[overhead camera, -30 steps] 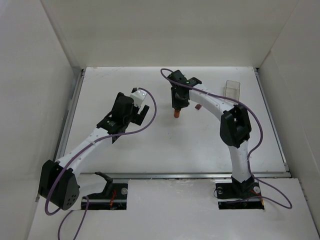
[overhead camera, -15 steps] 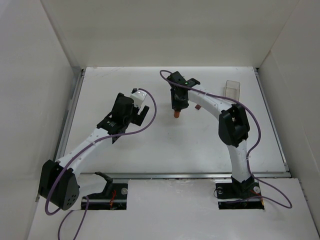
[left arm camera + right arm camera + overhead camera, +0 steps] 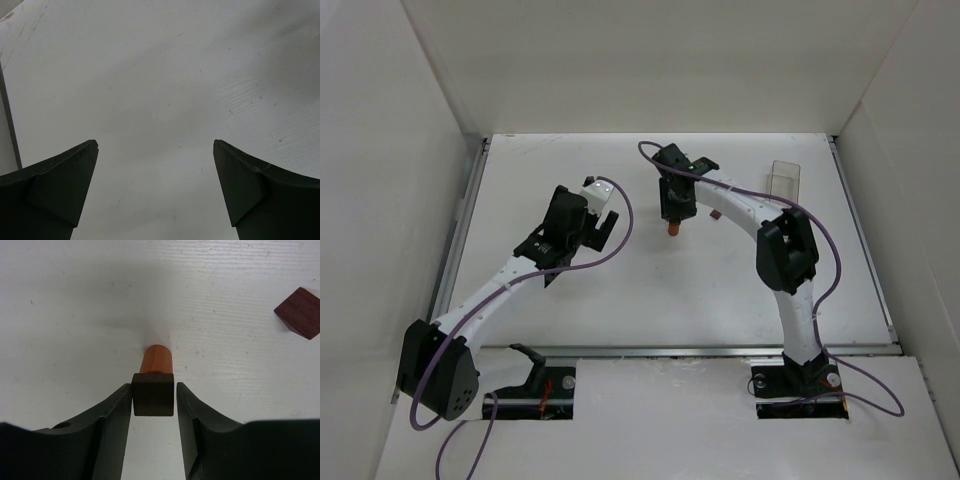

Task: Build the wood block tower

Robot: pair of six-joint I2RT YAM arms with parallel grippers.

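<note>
From above, the right end effector [image 3: 673, 217] hung over the middle of the bench [image 3: 620, 290], with the orange-brown cylinder [image 3: 673, 229] standing directly beneath it. A spare dark block [image 3: 715, 213] lay just beside it, and the clear container [image 3: 783, 178] sat well apart at the far right. The left end effector [image 3: 604, 228] hung off to the left.

The left wrist view showed its fingers spread wide, with only bare bench between them.

The right wrist view showed the right end effector opening around the dark brown cube [image 3: 153, 394], its fingers just clear of two opposite sides and centred over the cylinder's top. The cube rested on the cylinder. To do the step well, the cube only needed to stay seated. A slow, even opening would keep either finger from dragging it sideways, followed by a vertical lift clear of the narrow, tippy stack.
</note>
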